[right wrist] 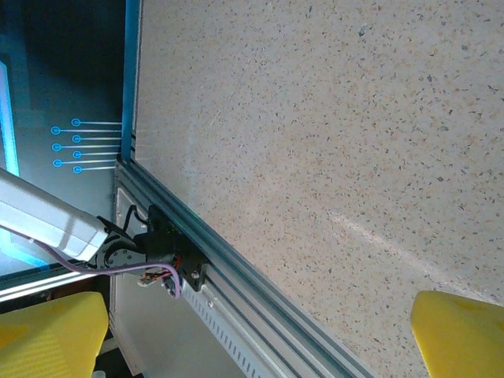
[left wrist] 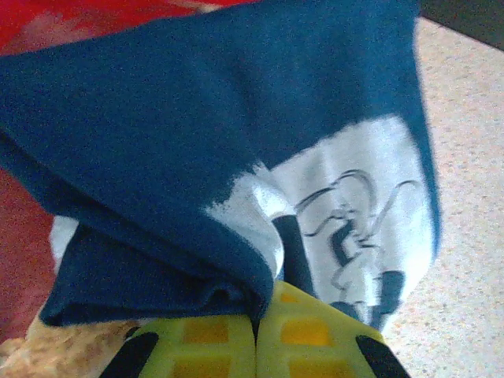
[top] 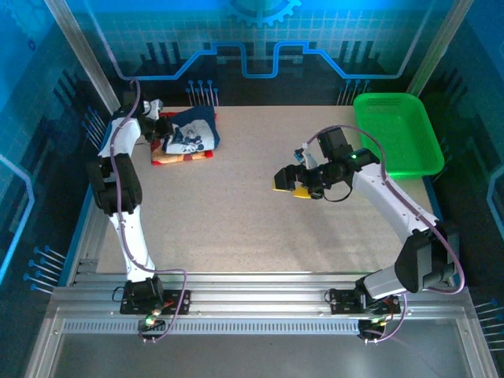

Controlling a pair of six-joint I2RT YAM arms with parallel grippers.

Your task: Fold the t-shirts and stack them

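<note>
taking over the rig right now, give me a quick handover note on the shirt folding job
Left gripper: jaws shut, pinching a folded edge of the navy shirt at the far left of the table.
Right gripper: jaws open, holding nothing, above mid-table.
Shirts: the navy shirt lies on top of the red shirt, print facing up.
Done: both shirts are in one pile.
Left: release the navy shirt and probably square up its fold. How neatly the red one is folded underneath cannot be told.
</note>
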